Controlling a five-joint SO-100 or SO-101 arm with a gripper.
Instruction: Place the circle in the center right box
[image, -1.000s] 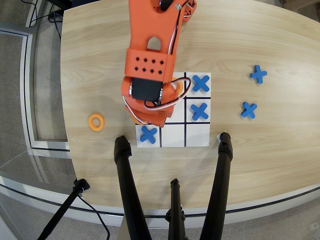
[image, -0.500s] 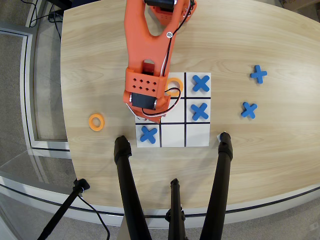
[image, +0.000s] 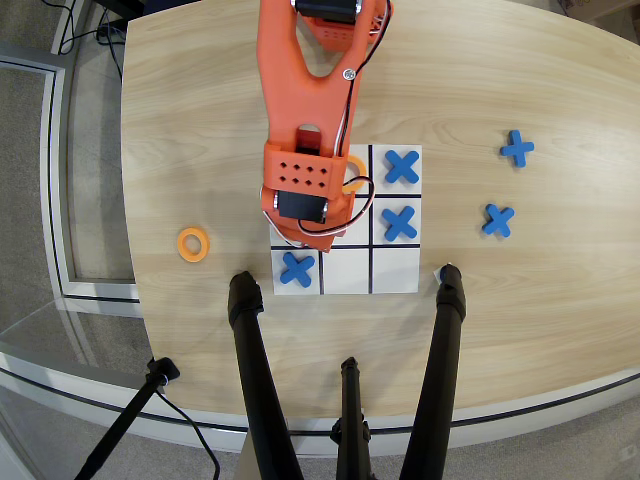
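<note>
Far left on the table (image: 200, 120) lay a spare orange ring (image: 193, 244). Frame center, the tool (image: 300, 235) hung over the center left box, hiding it; couldn't tell its grip. The circle (image: 355, 185) peeked out beside it. Blue crosses (image: 400, 222) sat rightward.

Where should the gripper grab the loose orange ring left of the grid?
The orange ring lies flat on the bare table, clear of the grid, nothing touching it. Probably best to come straight down from above and pinch across the band: one finger in the hole, one outside. Being round, any side works; the grid-facing arc looks nearest the arm.
</note>
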